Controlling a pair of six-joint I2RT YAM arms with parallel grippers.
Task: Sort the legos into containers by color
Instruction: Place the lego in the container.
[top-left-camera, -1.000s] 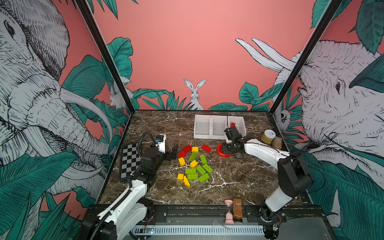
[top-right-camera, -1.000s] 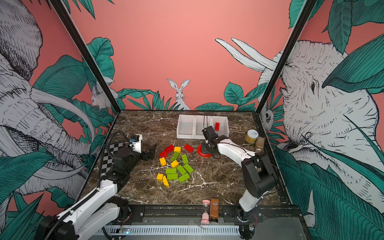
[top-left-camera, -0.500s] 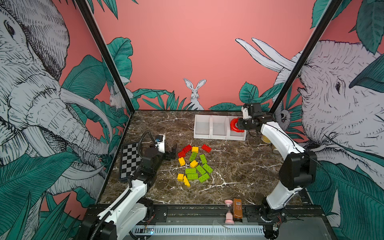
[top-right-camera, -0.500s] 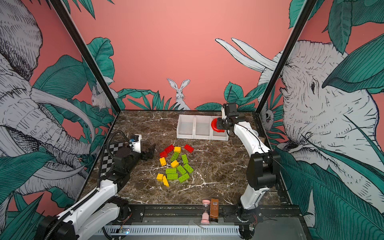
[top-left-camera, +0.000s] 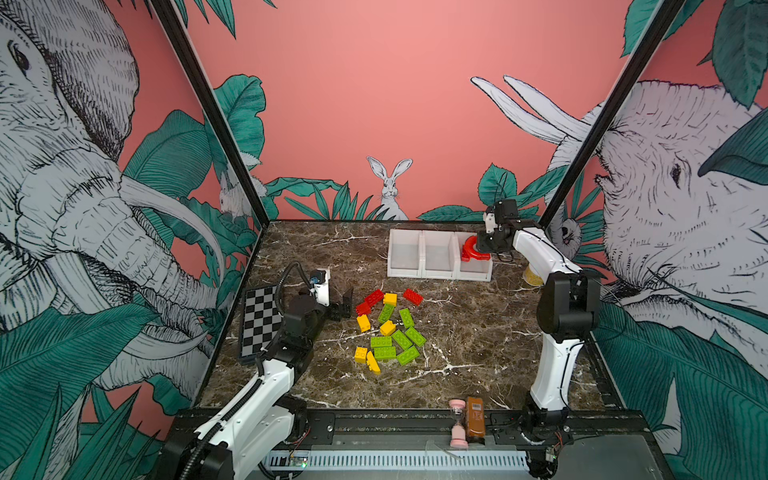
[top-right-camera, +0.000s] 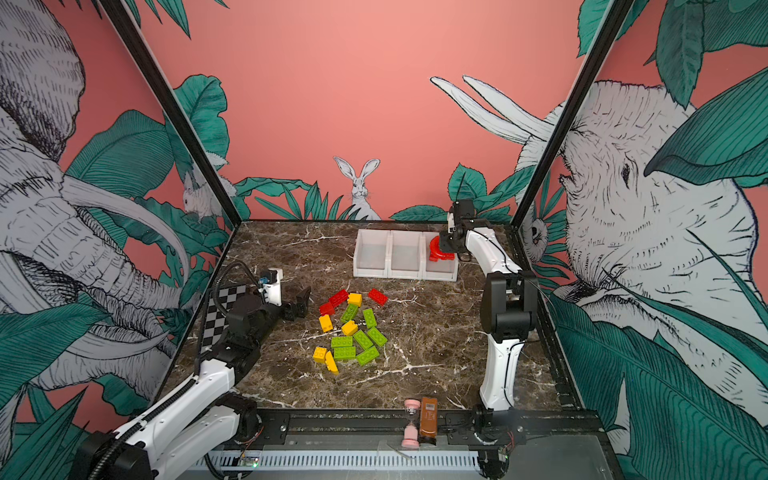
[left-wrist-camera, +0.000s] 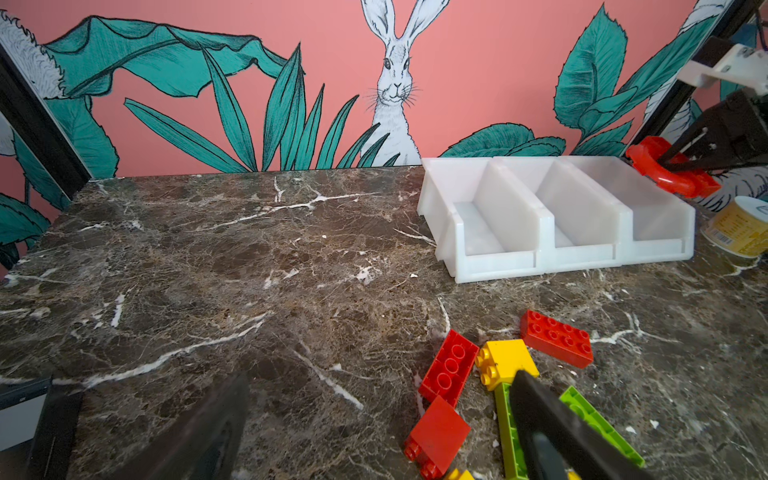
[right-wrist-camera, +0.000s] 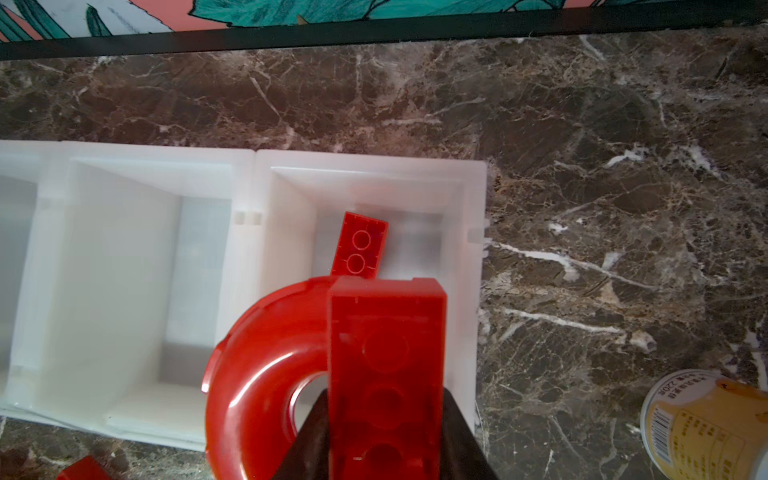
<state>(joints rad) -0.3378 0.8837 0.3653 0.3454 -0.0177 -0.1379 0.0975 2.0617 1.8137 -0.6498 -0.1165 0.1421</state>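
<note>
The right gripper (top-left-camera: 482, 248) is clamped on the red arch piece (top-left-camera: 471, 250). It holds the piece over the end bin (top-left-camera: 476, 275) at the three o'clock end of the white containers (top-left-camera: 424, 272), where one red brick (right-wrist-camera: 360, 245) lies. The left gripper (top-left-camera: 341, 306) stands with its jaws apart and empty, at ten o'clock of the loose legos (top-left-camera: 388, 328) in the middle of the marble tabletop (top-left-camera: 478, 332).

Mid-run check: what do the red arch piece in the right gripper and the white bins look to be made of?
The red arch piece looks like hard, glossy moulded plastic; bright highlights streak along its curve. The white bins are probably plastic too, matte and slightly translucent; the walls glow softly with no sharp reflections.
</note>
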